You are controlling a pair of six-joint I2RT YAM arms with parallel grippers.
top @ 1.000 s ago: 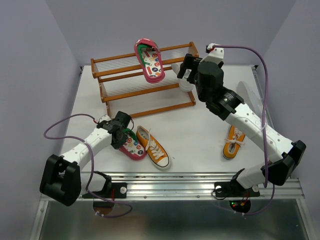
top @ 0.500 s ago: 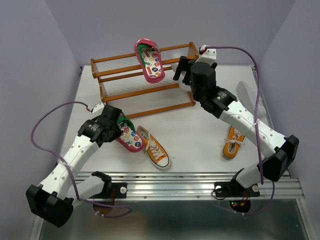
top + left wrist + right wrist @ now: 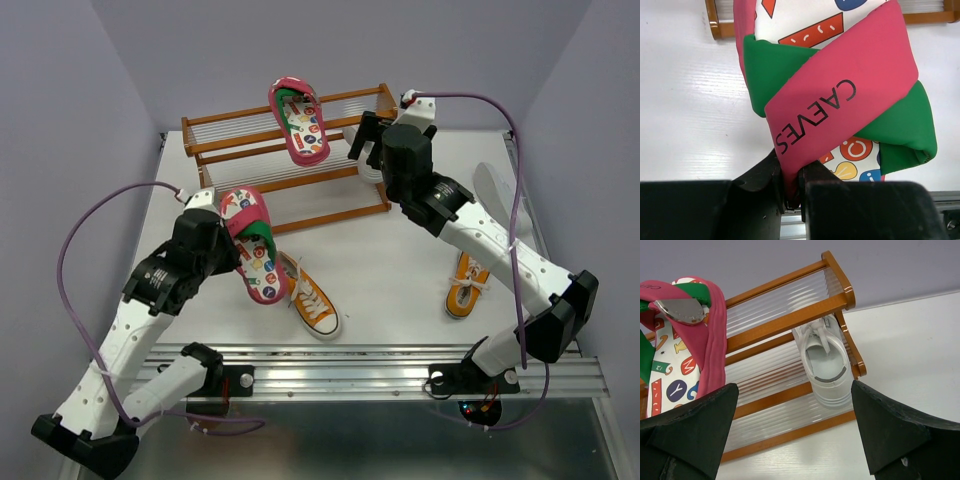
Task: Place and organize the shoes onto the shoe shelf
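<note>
Pink shoe [image 3: 257, 268] lengthwise toward shoe shelf [image 3: 330, 216]

**Top external:** fixed above and behind the arm bases, looking down and forward over the whole table [image 3: 400, 255] to the shoe shelf [image 3: 330, 172] at the far edge.

**Left wrist:** very near, looking down past the left gripper [image 3: 791, 187]. The held pink shoe [image 3: 840, 95] fills the frame, with the shelf base at top and the near edge rail at bottom.

**Right wrist:** high, near the far right corner, facing the shelf's right end through the right gripper [image 3: 793, 390].

All views share the shelf.
</note>
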